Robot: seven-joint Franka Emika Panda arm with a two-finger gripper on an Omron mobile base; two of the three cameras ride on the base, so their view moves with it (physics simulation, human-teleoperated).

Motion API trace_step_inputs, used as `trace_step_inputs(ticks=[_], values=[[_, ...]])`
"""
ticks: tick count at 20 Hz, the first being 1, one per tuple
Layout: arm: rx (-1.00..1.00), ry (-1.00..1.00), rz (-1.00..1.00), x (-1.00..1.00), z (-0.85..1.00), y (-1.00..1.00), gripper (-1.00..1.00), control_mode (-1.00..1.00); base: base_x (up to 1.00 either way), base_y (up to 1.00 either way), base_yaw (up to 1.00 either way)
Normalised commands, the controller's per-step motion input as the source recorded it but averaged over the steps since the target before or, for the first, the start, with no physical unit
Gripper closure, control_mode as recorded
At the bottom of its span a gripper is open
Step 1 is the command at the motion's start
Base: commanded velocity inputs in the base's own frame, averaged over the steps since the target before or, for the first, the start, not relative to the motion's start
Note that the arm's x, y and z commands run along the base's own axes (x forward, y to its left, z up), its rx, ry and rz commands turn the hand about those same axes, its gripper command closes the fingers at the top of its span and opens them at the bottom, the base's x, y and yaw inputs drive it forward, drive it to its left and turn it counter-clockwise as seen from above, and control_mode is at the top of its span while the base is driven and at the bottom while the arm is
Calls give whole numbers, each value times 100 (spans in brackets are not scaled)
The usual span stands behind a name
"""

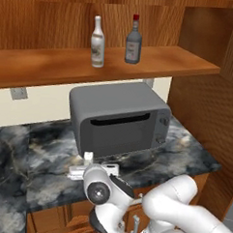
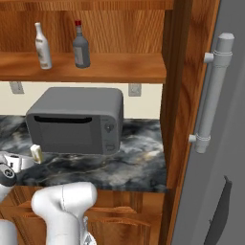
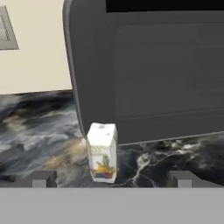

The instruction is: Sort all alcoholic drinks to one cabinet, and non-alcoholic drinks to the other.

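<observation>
A small cream carton (image 3: pixel 103 152) with fruit printed on it stands upright on the dark marble counter (image 1: pixel 184 156), just in front of the grey microwave's lower left corner. My gripper (image 3: pixel 111 179) is open, low over the counter, and the carton stands a short way ahead between the two fingertips without touching them. From the base cameras the carton (image 1: pixel 88 157) (image 2: pixel 36 153) shows just beyond my hand (image 1: pixel 94 169). A slim white bottle (image 1: pixel 97 42) and a squat dark bottle with a red cap (image 1: pixel 134 42) stand on the reddish-brown wall cabinet's shelf (image 1: pixel 48 66). The other cabinet is below the counter.
The grey microwave (image 1: pixel 118 118) stands against the wall directly behind the carton. A wall socket (image 1: pixel 18 92) sits to the left. A tall wooden side panel (image 2: pixel 184 95) and a grey fridge door with a long handle (image 2: pixel 213 91) close off the right.
</observation>
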Motion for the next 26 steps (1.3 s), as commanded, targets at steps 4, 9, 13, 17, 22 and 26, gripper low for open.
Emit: trace_step_inputs(ticks=[4, 9, 13, 17, 22, 26], values=[[0, 0, 3, 33, -20, 9, -100, -100, 0, 0, 0], [0, 0, 2, 40, -14, 9, -100, -100, 0, 0, 0], [0, 0, 3, 37, -11, 6, -100, -100, 0, 0, 0], [0, 0, 3, 28, -16, 8, -100, -100, 0, 0, 0], [0, 0, 3, 21, -21, 9, -100, -100, 0, 0, 0], [1, 0, 3, 14, -18, 3, -100, -100, 0, 0, 0]])
